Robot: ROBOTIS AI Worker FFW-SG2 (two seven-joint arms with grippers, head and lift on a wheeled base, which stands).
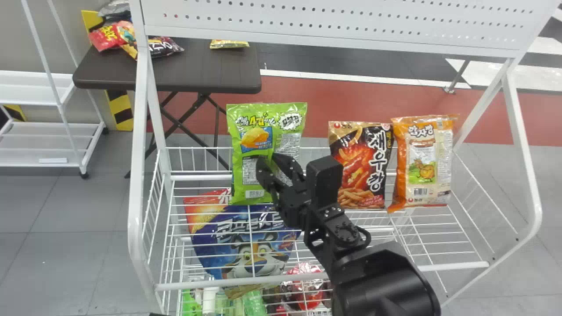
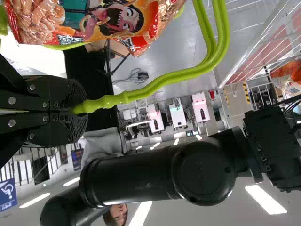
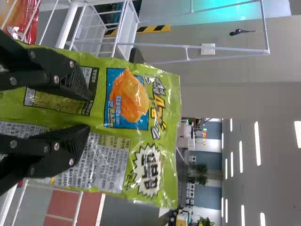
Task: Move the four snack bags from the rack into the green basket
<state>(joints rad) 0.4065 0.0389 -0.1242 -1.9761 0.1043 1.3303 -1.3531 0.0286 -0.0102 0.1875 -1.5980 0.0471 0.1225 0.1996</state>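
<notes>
My right gripper (image 1: pixel 275 163) is in front of the green snack bag (image 1: pixel 292 113) at the left of the rack (image 1: pixel 246 281). In the right wrist view the right gripper (image 3: pixel 88 112) has its two fingers apart over the face of the green bag (image 3: pixel 169 94), with printed film showing between them. To the right on the rack stand a black-and-orange bag (image 1: pixel 364 166) and an orange bag (image 1: pixel 426 162). In the left wrist view my left gripper (image 2: pixel 79 111) is shut on the handle of the green basket (image 2: pixel 160 84). An orange-red snack bag (image 2: pixel 108 23) lies in that basket.
A blue cereal bag (image 1: pixel 246 245) sits below the green bag, behind the rack's wires. White posts (image 1: pixel 139 175) frame the rack's sides, with a perforated panel (image 1: pixel 325 22) across the top. Behind left, a dark table (image 1: pixel 206 70) holds several bags.
</notes>
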